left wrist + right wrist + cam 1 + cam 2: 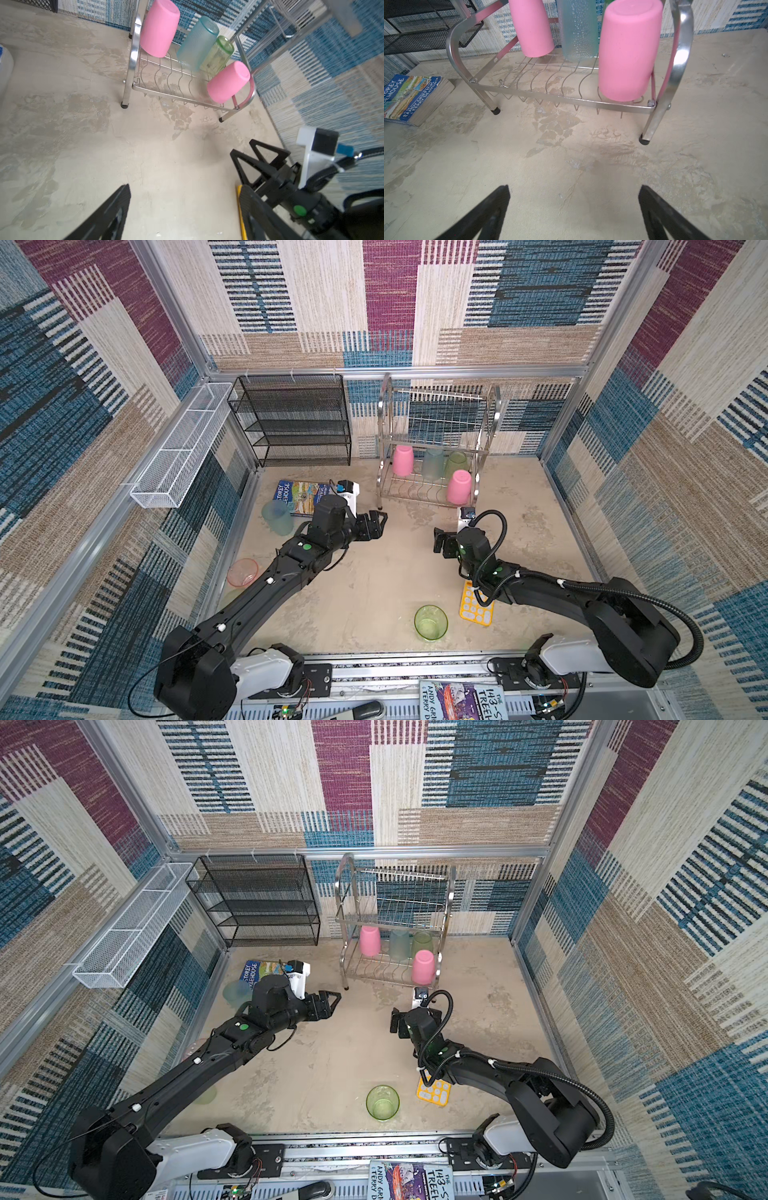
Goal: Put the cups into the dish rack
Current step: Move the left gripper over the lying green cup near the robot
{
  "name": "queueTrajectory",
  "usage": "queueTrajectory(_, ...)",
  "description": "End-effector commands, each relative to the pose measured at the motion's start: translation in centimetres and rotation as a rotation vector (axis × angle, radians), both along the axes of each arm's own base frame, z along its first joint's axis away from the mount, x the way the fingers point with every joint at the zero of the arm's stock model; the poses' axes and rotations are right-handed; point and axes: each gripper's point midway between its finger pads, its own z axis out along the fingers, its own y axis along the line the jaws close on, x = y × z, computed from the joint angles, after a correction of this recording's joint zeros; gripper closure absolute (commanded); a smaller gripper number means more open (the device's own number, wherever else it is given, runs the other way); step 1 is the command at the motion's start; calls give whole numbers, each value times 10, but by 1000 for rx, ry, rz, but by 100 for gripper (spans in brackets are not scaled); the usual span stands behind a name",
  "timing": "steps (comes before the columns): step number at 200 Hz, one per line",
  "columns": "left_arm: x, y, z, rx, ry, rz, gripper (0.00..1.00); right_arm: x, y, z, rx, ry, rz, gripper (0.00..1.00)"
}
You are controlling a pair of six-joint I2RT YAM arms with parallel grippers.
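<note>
Four cups [459, 487] stand upturned on the lower tier of the dish rack [135, 54]. The left pincer [380, 526] and right pincer [436, 540] both hang released and empty. On the desk [374, 593], the left arm [266, 585] half-hides a salmon cup [242, 572] and a teal cup [276, 516]. The right wrist view shows the cover of the book [411, 97], which reads "Terry Denton".

I see patchwork woven walls [324, 294] behind the black mesh shelf [291, 423], a white trough [178, 456] beside it, beige counter [374, 572] before it.
</note>
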Motion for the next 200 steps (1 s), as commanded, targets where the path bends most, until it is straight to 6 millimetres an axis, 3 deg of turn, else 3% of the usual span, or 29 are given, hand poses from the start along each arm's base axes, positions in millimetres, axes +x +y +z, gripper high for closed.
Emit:
queueTrajectory(1,-11,5,-12,216,-1,-22,15,-3,6,-1,88,42,67,1)
queueTrajectory(18,-21,-8,-9,287,-1,-82,15,-2,-2,1,125,54,73,1)
queueTrajectory(51,-44,-20,-23,328,94,-191,17,-4,-20,4,223,54,72,1)
queueTrajectory(113,-105,-59,-44,443,137,-563,19,-9,-19,2,348,74,118,2)
queueTrajectory(200,-177,-104,-101,617,210,-911,29,-10,-27,-4,439,118,101,3)
